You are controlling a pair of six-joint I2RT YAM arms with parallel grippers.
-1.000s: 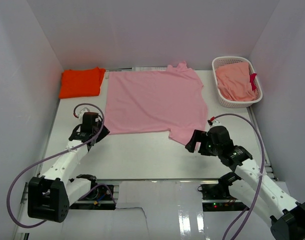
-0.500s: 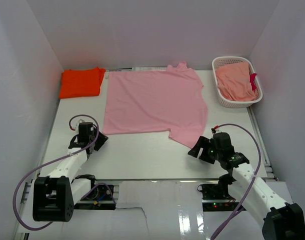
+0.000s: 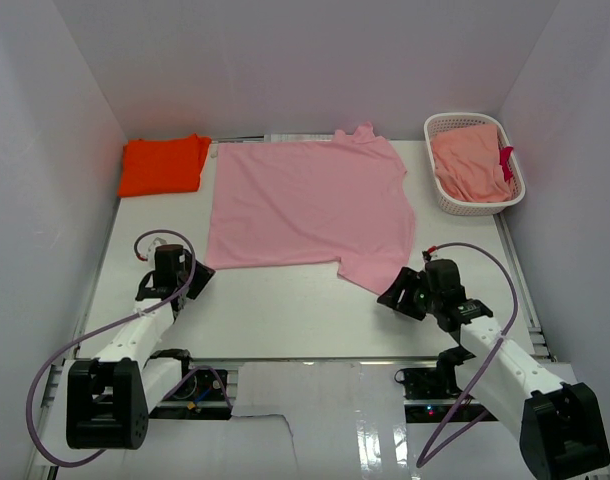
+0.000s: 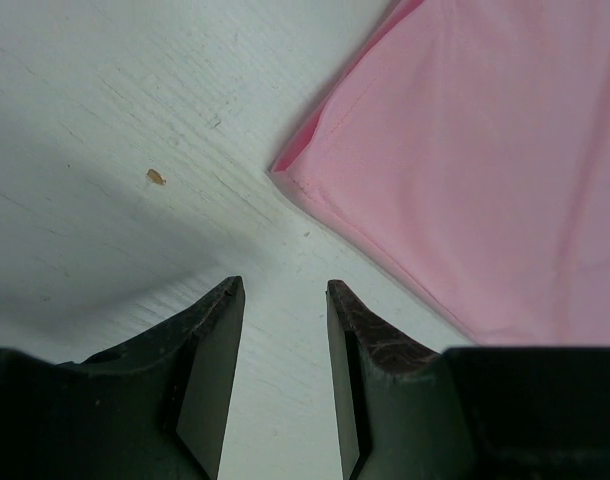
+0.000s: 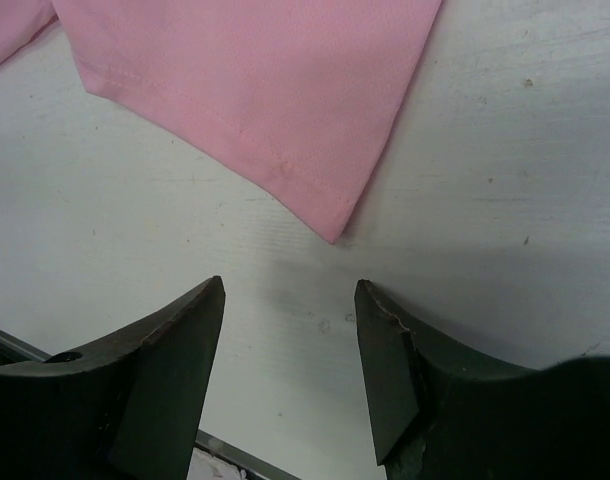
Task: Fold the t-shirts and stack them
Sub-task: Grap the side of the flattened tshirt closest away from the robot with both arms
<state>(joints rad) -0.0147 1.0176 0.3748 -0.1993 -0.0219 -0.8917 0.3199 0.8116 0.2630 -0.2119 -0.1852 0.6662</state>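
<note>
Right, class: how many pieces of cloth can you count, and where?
3: a pink t-shirt spread mid-table, an orange t-shirt folded far left, a peach cloth in the basket, perhaps hiding more.

Table [image 3: 285, 310] open along pink t-shirt [image 3: 310, 205]'s near hem; basket [image 3: 463, 207] fills far-right corner.
</note>
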